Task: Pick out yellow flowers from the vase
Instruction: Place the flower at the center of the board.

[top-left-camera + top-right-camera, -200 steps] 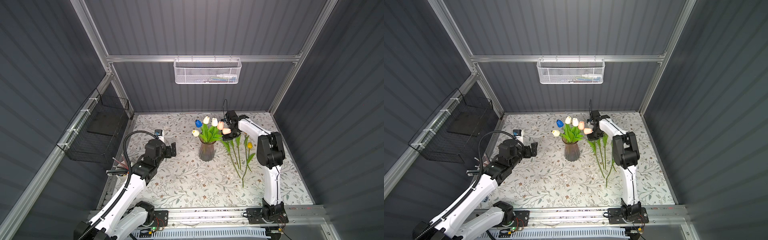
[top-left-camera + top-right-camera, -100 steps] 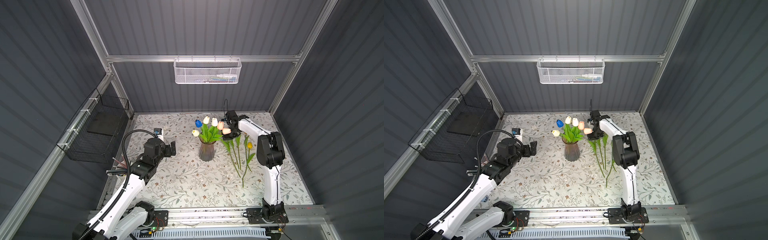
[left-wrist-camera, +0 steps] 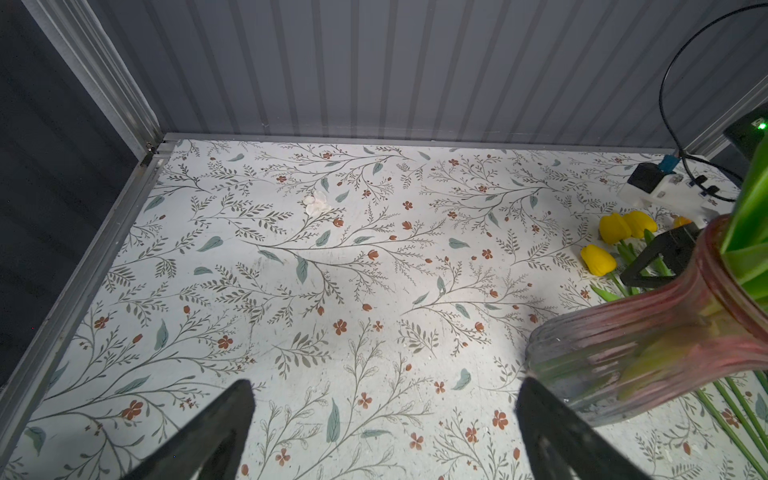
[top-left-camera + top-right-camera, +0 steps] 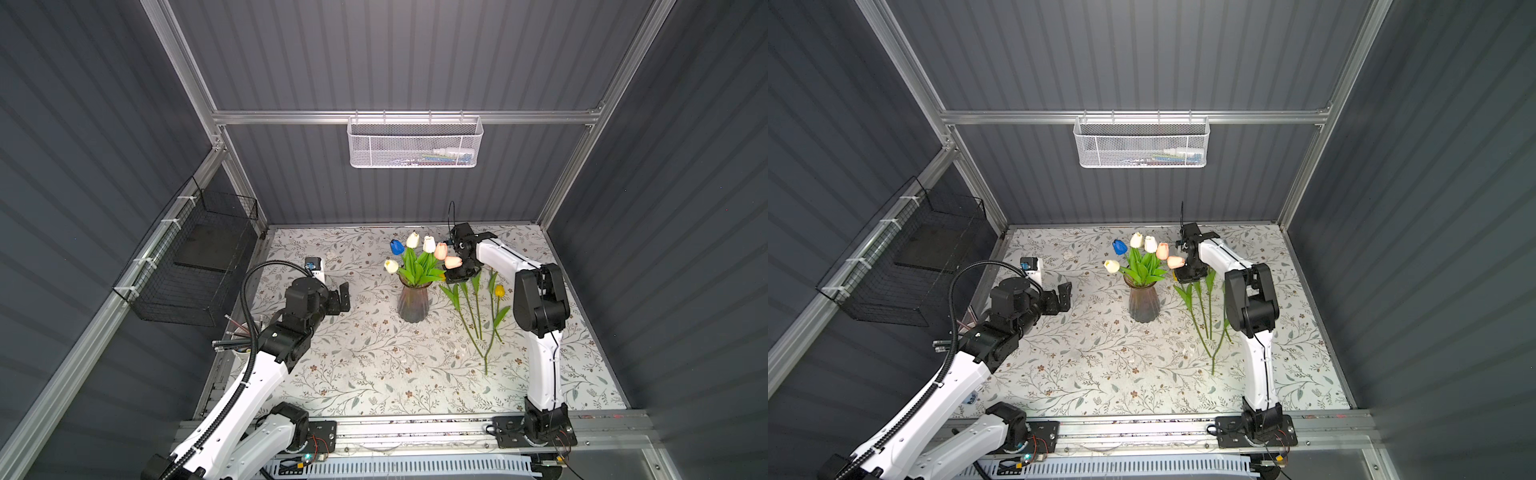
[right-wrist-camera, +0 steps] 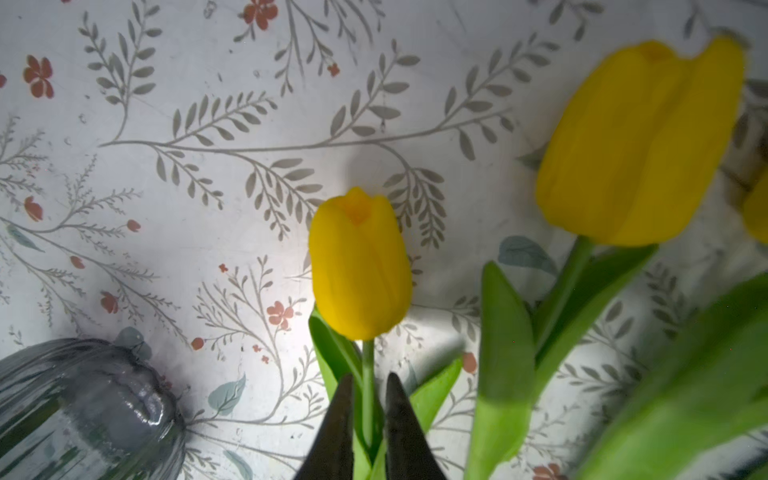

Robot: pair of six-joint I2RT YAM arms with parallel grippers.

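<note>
The yellow artificial tulips on long green stems [image 4: 499, 291] lie on the floral-patterned surface [image 4: 374, 374] just beside the smoky grey ribbed glass vase [image 4: 413, 301], which holds white, pink and blue tulips [image 4: 428, 245]. The right tool [image 5: 368, 376] stands with its jaws a sliver apart around the thin stem of one yellow tulip [image 5: 359, 266], narrow gaps showing on both sides of the stem. The left tool [image 3: 384, 386], on the vase's other side, has its jaws spread wide and holds nothing.

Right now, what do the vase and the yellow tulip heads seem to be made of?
The vase looks like glossy, smoky translucent glass: ribbed see-through walls, bright glints. The yellow tulip head looks like matte moulded plastic or foam, probably artificial: uniform colour, smooth petals.
</note>
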